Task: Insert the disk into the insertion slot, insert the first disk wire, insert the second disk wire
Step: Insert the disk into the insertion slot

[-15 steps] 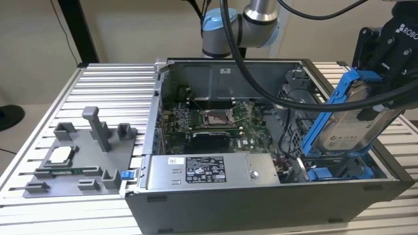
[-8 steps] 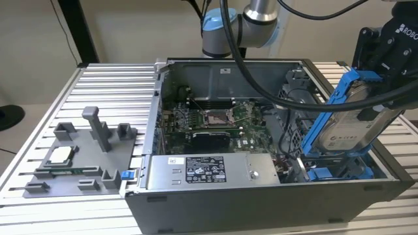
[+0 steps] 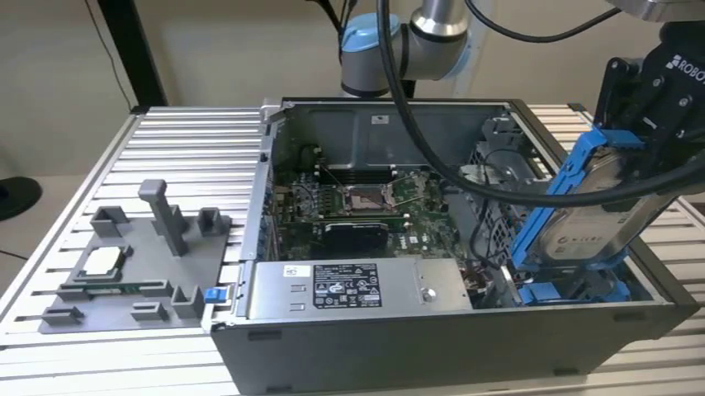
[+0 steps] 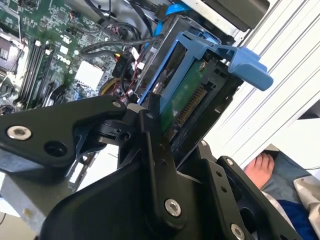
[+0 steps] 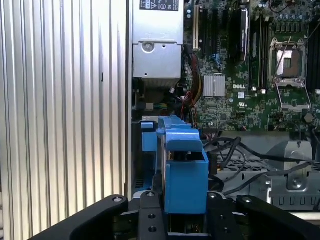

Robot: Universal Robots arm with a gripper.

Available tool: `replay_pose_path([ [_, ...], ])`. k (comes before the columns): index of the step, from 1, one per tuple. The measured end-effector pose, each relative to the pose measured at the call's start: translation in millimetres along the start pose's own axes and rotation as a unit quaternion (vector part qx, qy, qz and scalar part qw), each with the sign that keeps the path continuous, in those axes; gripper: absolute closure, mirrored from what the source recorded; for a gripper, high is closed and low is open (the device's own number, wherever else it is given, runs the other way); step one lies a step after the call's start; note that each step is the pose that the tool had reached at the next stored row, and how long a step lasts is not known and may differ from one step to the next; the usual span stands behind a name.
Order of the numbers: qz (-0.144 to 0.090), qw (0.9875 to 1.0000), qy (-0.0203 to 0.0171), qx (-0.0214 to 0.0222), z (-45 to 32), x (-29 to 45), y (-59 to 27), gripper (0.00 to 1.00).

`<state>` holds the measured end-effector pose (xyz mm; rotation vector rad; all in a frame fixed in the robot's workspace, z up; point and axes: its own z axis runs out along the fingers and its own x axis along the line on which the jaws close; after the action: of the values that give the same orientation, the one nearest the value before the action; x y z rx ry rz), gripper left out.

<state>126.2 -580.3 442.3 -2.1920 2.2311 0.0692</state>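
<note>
**Disk clamped on end at the right side of the computer case**

The disk stands tilted. Its long axis leans from its lower end, at the case's near corner on the exterior view's right, up and away toward that same side. Its silver labelled face looks toward the exterior camera, and a blue frame wraps its edges. The lower end sits among the blue fittings of the insertion slot; how deep it sits cannot be told.

To the exterior view's left of the case, on the ribbed counter, lies a grey fixture tray with upright posts. Inside the case, a silver power-supply box lies along the front wall, with the motherboard behind it. Black cables arch from the arm over the case's interior and cross in front of the disk's face.

The gripper grasps the disk's upper end, above the case. In both wrist views its black fingers are closed narrow on the blue frame, one pressing on each side.
</note>
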Motion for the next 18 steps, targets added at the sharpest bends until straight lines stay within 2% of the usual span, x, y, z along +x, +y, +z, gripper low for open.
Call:
replay_pose_path([
  [10,0.000,1.0000,-0.0001,0.0000,15.6,2.4,-4.6,1.00],
  [18,0.000,1.0000,-0.0003,0.0000,22.3,2.6,-7.6,1.00],
])
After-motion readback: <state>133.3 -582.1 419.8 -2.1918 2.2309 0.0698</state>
